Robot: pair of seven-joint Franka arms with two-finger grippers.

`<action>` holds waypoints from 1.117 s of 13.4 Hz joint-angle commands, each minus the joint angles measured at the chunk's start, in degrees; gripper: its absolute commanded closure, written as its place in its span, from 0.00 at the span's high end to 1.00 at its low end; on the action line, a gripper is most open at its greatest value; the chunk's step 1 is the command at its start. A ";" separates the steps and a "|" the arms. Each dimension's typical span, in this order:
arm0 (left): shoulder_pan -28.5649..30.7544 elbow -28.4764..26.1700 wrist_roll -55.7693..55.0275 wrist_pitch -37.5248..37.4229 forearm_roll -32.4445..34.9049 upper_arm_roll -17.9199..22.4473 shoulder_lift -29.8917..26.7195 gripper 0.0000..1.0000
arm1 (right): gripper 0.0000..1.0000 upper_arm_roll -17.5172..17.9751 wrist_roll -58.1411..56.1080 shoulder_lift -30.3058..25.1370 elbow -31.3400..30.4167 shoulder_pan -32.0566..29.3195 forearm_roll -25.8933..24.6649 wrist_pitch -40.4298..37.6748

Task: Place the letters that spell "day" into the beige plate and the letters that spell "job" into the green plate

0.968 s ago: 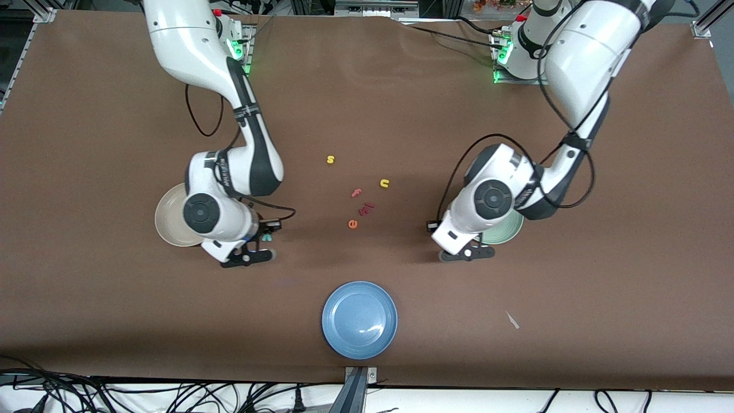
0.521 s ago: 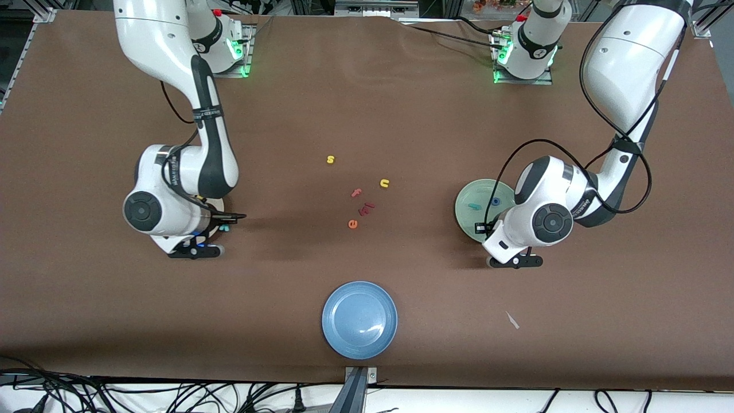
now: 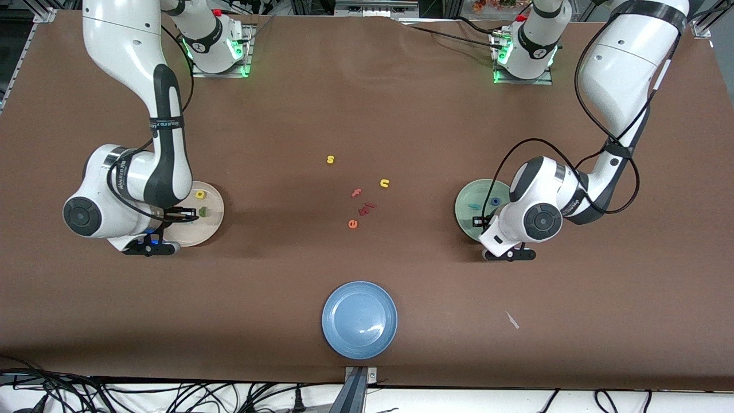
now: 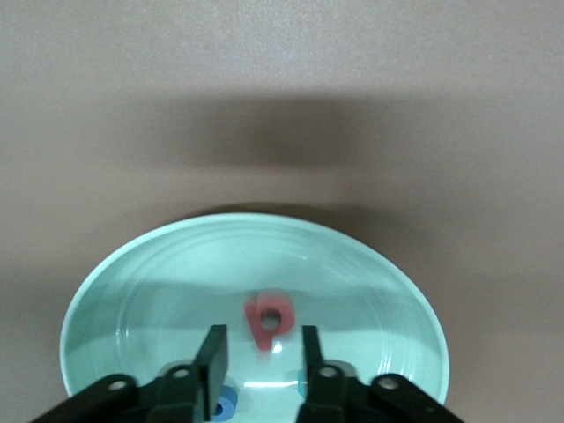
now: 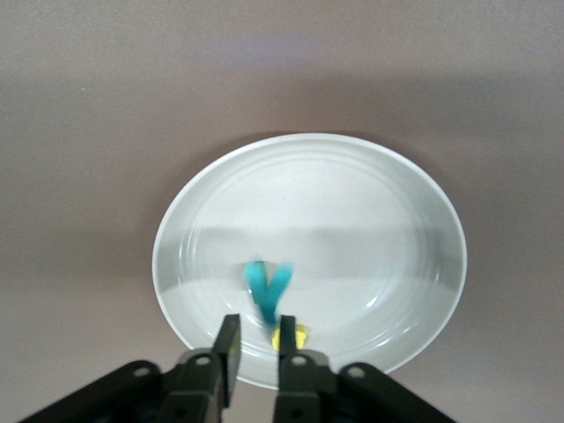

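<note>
My right gripper (image 5: 257, 324) hangs over the beige plate (image 5: 388, 220), its fingers slightly open. The teal y (image 5: 267, 291) shows blurred just past the fingertips, over the plate, with the yellow a (image 5: 293, 336) lying beside it. From the front, that plate (image 3: 213, 228) holds the yellow a (image 3: 200, 194) and the green d (image 3: 203, 213). My left gripper (image 4: 262, 333) is open over the green plate (image 4: 370, 291). The salmon b (image 4: 269, 322) sits free between and below the fingers, near the blue o (image 4: 222, 407) and teal j (image 4: 304, 384).
Loose letters lie mid-table: a yellow s (image 3: 330, 159), a yellow u (image 3: 384, 183), a salmon f (image 3: 356, 193), dark red pieces (image 3: 367, 207) and an orange e (image 3: 352, 224). A blue plate (image 3: 359, 319) sits near the front edge, a white scrap (image 3: 512, 319) beside it.
Both arms swung outward from the table's middle to their plates. Each gripper's fingers have parted, letting go of the y and the b.
</note>
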 commanded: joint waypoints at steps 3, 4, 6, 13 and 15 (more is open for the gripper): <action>1.29 0.63 0.34 0.10 1.83 -0.61 -1.37 1.00 | 1.00 -0.05 7.60 -0.75 1.71 5.49 0.55 -2.11; 1.38 0.89 0.26 0.01 1.83 -0.61 -2.59 1.00 | 1.00 -0.05 8.92 -1.01 1.72 6.72 0.55 -2.54; 1.30 1.33 0.17 -0.77 1.74 -0.78 -5.75 1.00 | 1.00 -0.05 10.94 -1.10 3.12 7.95 0.55 -4.99; 0.77 2.29 0.87 -12.36 1.04 -1.93 -21.66 1.00 | 1.00 1.69 18.23 -5.39 6.65 9.37 -3.03 -11.25; 0.77 5.62 1.57 -17.19 0.52 -1.58 -23.43 1.00 | 1.00 10.18 20.69 -13.10 2.53 6.57 -15.29 -9.59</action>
